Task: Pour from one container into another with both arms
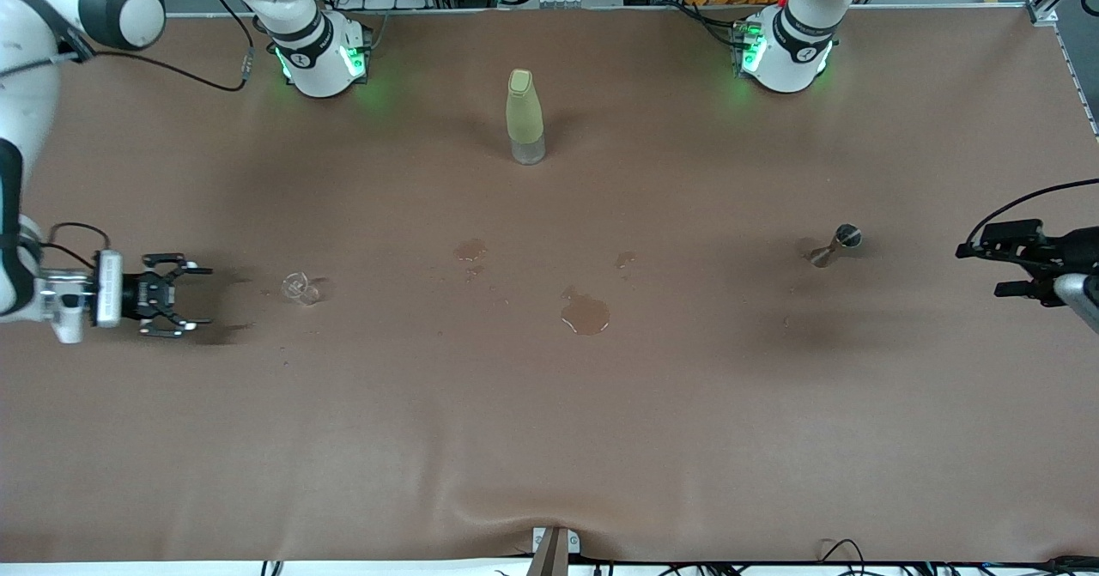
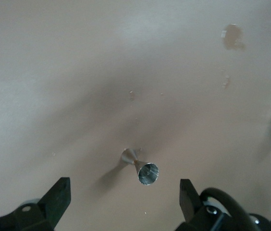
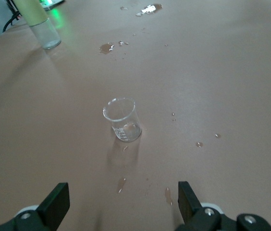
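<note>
In the front view, a tall yellow-green bottle [image 1: 525, 115] with a clear base is seen standing upright on the brown table covering [image 1: 549, 439], between the two arm bases. A tiny transparent cup [image 1: 302, 288] is placed nearer to the front camera than the bottle, toward the right arm's end of the table. A small silvery hourglass-shaped metal jigger [image 1: 834, 245] is found nearer to the camera than the bottle as well, toward the left arm's end. Several wet brown puddles [image 1: 585, 312] are spread between cup and jigger, nearer to the camera than the bottle. The right gripper [image 1: 185, 296] is held low beside the cup, apart from it, its fingers spread wide and nothing gripped. The left gripper [image 1: 979, 269] is held at the left arm's end of the table, well apart from the jigger, fingers likewise spread with nothing between them.

In the left wrist view, the jigger [image 2: 141, 167] is shown ahead of the gap between the two black fingertips [image 2: 58, 197], untouched, its round shiny rim turned toward the camera. A puddle [image 2: 232, 37] is visible farther off.

In the right wrist view, the clear cup [image 3: 121, 119] is shown upright, with printed graduation marks, ahead of the parted fingertips [image 3: 57, 199] and clear of them. Droplets lie around it, and the bottle's base [image 3: 43, 29] is seen farther away.
</note>
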`<act>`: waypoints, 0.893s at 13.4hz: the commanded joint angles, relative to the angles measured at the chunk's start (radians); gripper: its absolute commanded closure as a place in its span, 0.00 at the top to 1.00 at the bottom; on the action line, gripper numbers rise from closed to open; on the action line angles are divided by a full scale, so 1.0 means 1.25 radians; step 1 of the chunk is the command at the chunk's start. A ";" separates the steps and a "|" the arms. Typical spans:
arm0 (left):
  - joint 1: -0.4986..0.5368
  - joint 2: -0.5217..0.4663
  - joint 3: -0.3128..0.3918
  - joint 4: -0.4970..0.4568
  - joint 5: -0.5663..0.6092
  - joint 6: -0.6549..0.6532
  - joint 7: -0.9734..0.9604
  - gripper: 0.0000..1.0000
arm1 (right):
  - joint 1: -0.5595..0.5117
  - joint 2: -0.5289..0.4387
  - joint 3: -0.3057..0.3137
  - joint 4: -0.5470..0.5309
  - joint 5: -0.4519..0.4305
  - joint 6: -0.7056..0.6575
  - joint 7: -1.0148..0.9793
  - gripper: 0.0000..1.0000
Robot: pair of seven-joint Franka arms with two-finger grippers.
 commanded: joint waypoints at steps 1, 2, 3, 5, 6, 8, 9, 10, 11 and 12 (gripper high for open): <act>-0.049 -0.012 0.007 0.016 0.069 0.003 -0.130 1.00 | 0.018 -0.128 0.008 -0.018 -0.114 -0.001 0.245 1.00; -0.065 -0.018 0.007 0.016 0.088 0.003 -0.175 1.00 | 0.035 -0.167 0.008 -0.023 -0.144 -0.003 0.339 1.00; -0.076 -0.036 0.006 0.016 0.093 0.003 -0.219 1.00 | 0.047 -0.201 0.008 -0.027 -0.158 -0.006 0.418 1.00; -0.107 -0.045 0.008 0.016 0.109 0.003 -0.284 1.00 | 0.093 -0.265 -0.012 -0.027 -0.197 -0.012 0.585 1.00; -0.121 -0.046 0.008 0.017 0.122 0.003 -0.338 1.00 | 0.130 -0.296 -0.030 -0.029 -0.220 -0.014 0.672 1.00; -0.136 -0.049 0.006 0.018 0.132 0.003 -0.447 1.00 | 0.189 -0.363 -0.051 -0.047 -0.259 -0.011 0.843 1.00; -0.146 -0.065 0.006 0.016 0.135 0.003 -0.466 1.00 | 0.208 -0.395 -0.050 -0.054 -0.289 -0.009 0.933 1.00; -0.153 -0.072 0.006 0.015 0.150 0.003 -0.472 1.00 | 0.226 -0.421 -0.050 -0.061 -0.317 -0.004 1.025 1.00; -0.152 -0.078 0.008 0.012 0.159 0.002 -0.509 1.00 | 0.236 -0.439 -0.046 -0.061 -0.342 -0.001 1.113 1.00; -0.151 -0.078 0.008 0.012 0.163 0.003 -0.571 1.00 | 0.236 -0.458 -0.035 -0.061 -0.365 0.002 1.174 1.00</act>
